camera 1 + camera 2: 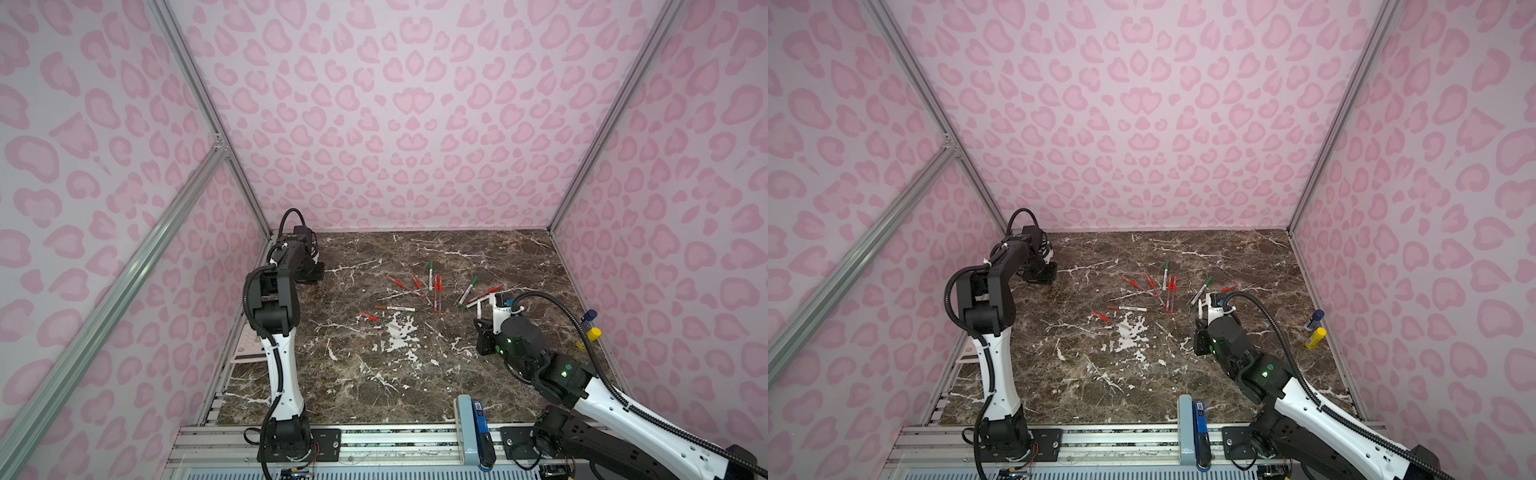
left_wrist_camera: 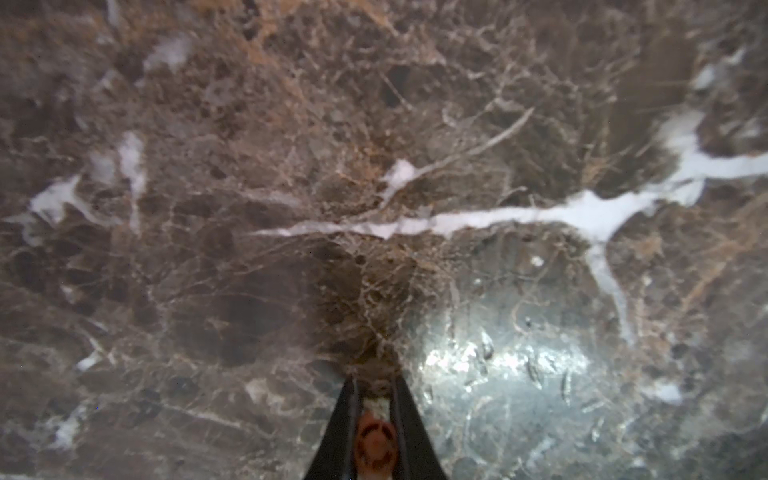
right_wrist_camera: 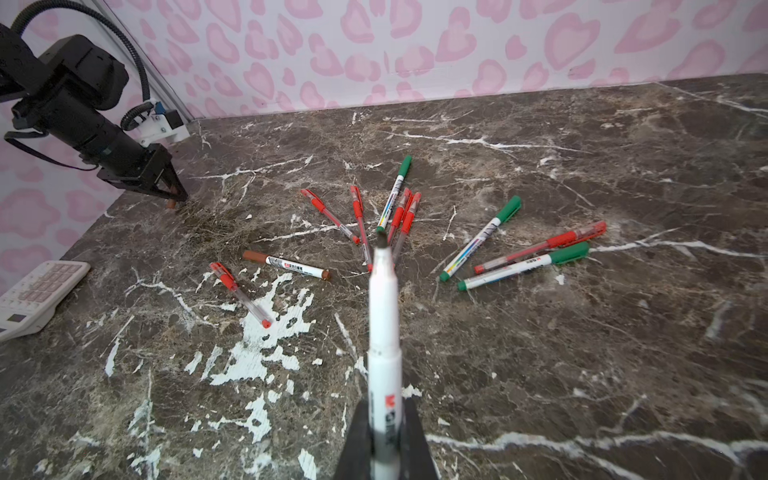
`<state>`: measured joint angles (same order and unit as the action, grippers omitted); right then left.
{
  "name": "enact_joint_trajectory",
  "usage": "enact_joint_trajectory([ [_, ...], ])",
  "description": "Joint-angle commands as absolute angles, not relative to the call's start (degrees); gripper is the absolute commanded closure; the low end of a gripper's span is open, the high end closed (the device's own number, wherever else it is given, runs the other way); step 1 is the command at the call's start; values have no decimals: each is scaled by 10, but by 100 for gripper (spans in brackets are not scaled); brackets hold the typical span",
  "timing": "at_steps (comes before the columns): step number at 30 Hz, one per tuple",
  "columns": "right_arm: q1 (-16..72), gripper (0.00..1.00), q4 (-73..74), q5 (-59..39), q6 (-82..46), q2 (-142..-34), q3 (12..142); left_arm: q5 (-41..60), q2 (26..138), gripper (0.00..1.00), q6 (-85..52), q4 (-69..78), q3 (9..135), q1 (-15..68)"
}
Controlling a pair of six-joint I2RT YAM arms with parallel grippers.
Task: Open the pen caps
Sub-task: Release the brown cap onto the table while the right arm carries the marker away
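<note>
My left gripper (image 1: 316, 272) hangs low over the far left corner of the marble table (image 1: 415, 374), shut on a brown pen cap (image 2: 376, 444). The cap (image 3: 170, 203) pokes out below its fingers (image 3: 176, 189), close to the table. My right gripper (image 3: 386, 401) is shut on a white pen (image 3: 384, 332) with a bare dark tip pointing away from it. In both top views this pen (image 1: 478, 308) (image 1: 1200, 309) stands to the right of the pile. Several capped pens lie mid-table: a brown-capped one (image 3: 286, 264), green-capped ones (image 3: 482, 237) and red ones (image 3: 328, 212).
A white calculator (image 3: 37, 295) lies at the table's left edge. A blue-capped tube (image 1: 588, 318) and a yellow tube (image 1: 592, 334) sit by the right wall. A blue tool (image 1: 480, 419) rests on the front rail.
</note>
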<state>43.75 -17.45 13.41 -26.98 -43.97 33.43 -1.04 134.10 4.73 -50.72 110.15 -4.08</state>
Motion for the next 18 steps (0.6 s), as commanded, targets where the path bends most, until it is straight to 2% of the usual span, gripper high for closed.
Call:
enact_joint_trajectory([
  [1, 434, 100, -169, 132, -266, -440, 335, -20, 1357, 77, 52, -521, 1100, -41],
  [8, 430, 100, -170, 125, -263, -444, 336, -21, 1356, 67, 51, -521, 1101, -42],
  [12, 428, 100, -191, 122, -265, -443, 343, -19, 1345, 65, 51, -521, 1094, -41],
  [18, 396, 100, -220, 104, -257, -454, 361, -4, 1272, 47, 41, -520, 1078, -32],
])
